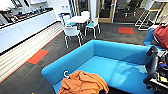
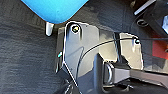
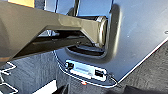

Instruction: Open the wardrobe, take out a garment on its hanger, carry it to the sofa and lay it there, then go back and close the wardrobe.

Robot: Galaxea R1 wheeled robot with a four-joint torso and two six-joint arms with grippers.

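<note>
Right gripper open, left gripper state we cannot tell, orange garment (image 1: 83, 84) lying crumpled on blue sofa (image 1: 120, 53) seat, near its left end, white hanger hook (image 1: 66, 74) beside it

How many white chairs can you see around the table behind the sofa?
4. One chair stands nearest the sofa, one at the white table's right side, one at its far end, one at its left. More may be hidden behind the table.

sofa (image 1: 105, 53) | seat: orange garment (image 1: 83, 83) crumpled, hanger hook (image 1: 66, 74) showing
</note>
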